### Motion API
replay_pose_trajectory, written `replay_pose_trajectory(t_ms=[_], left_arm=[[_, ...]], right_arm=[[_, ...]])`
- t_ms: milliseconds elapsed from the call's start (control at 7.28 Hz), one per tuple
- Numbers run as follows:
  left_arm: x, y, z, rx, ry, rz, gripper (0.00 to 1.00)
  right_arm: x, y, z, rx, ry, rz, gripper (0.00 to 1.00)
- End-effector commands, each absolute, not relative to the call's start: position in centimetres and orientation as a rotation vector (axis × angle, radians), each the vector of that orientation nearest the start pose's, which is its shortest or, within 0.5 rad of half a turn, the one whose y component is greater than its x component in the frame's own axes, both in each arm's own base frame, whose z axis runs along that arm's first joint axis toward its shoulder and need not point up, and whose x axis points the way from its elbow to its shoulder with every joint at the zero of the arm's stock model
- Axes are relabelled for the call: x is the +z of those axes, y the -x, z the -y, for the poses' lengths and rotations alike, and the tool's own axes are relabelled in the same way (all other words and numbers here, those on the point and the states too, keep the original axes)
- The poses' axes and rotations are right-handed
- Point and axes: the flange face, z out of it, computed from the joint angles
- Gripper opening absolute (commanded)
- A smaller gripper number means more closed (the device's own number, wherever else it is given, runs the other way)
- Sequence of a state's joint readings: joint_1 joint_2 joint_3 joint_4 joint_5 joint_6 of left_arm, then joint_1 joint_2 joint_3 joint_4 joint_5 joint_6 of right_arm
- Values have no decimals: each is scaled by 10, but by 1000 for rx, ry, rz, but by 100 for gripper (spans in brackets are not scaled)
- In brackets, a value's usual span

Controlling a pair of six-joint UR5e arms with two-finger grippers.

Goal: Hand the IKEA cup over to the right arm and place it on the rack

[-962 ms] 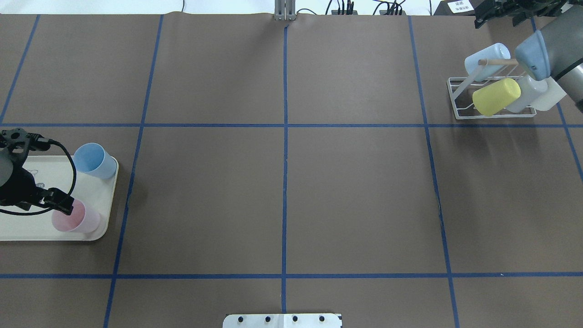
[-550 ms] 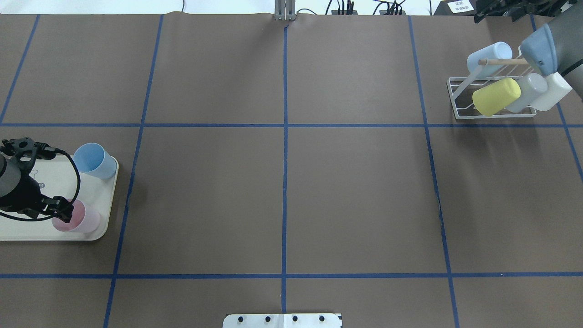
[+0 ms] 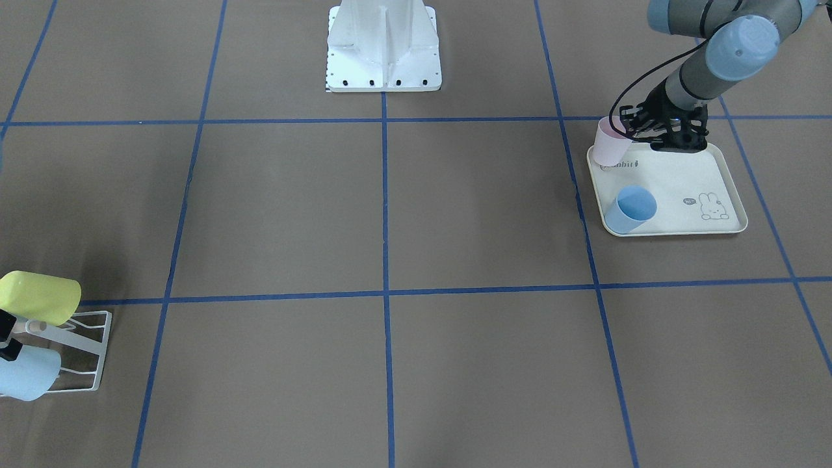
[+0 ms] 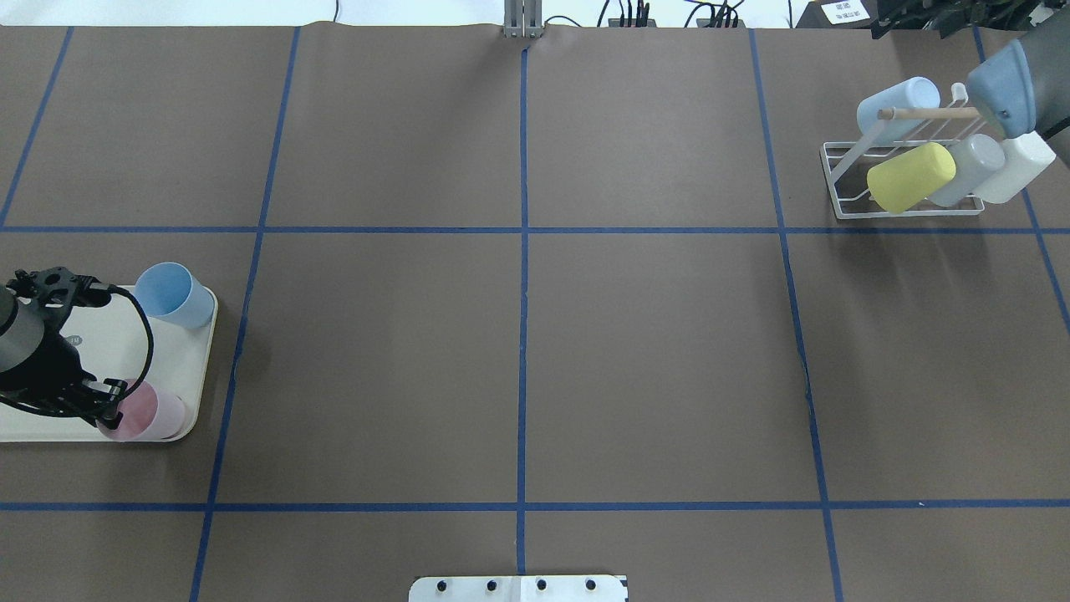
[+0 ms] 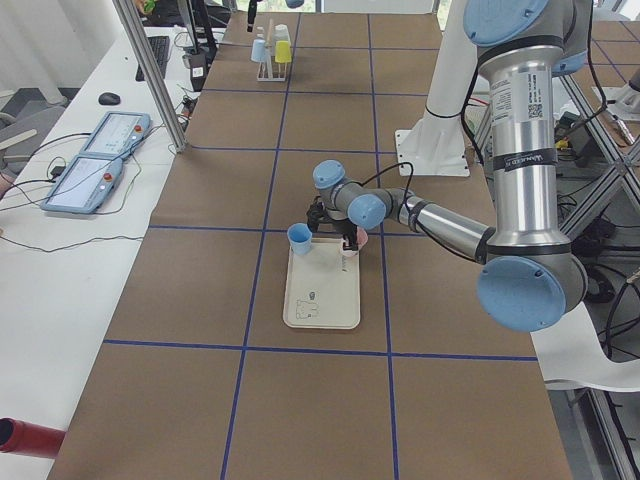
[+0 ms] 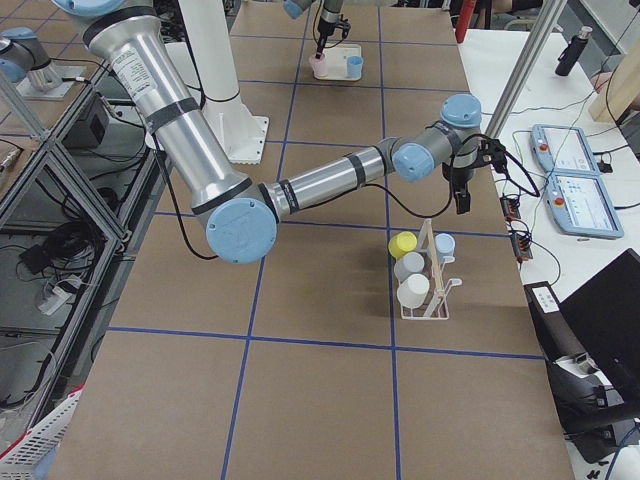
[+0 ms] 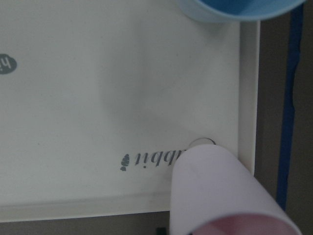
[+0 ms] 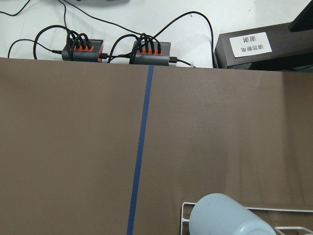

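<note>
A pink cup (image 4: 150,414) stands upright at the near corner of the cream rabbit-print tray (image 4: 171,355); it also shows in the front view (image 3: 608,144) and close up in the left wrist view (image 7: 220,196). My left gripper (image 4: 107,403) is at its rim, its jaws nearly shut. A blue cup (image 4: 171,294) stands at the tray's far corner. The white wire rack (image 4: 911,214) with its wooden dowel (image 4: 924,111) is far right. My right gripper (image 6: 462,190) hovers just beyond the rack; it is open.
The rack holds a light blue cup (image 4: 899,104), a yellow cup (image 4: 911,176), a grey cup (image 4: 970,163) and a white cup (image 4: 1016,165), all lying slanted. Power strips and cables (image 8: 117,49) lie past the table's far edge. The robot base (image 3: 383,45) is at the middle of the table's near edge.
My left gripper has moved toward the tray's near edge and onto the pink cup's rim. The cup has shifted slightly that way. My right arm has moved only slightly.
</note>
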State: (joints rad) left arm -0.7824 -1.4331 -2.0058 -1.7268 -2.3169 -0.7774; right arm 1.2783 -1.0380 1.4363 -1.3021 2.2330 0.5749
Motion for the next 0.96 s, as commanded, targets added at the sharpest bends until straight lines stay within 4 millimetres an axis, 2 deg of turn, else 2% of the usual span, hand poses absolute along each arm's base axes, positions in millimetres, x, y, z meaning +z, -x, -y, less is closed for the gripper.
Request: replay_pose_trajectory(t_ms=[0,137,275,412,550,824], left_arm=[[439,-198,380,66,176,-938,0],[409,-188,389,49,158,-968,0],[397,-186,395,35,147,-975,0],[382,-192,401,-63,166,-995,0],[354,-203,415,-74,142,-1038,0],[309,-222,423,-42,111,-1086,0]], right_arm=[[348,129,688,41,-359,865,99],[330,127,682,91,-365,890,99],[313,128,670,130,-369,919,99],[285,136,647,182,-362,971,99],[260,154,617,239,-332,1031,99],[216,180,576,274,-298,1125,98]])
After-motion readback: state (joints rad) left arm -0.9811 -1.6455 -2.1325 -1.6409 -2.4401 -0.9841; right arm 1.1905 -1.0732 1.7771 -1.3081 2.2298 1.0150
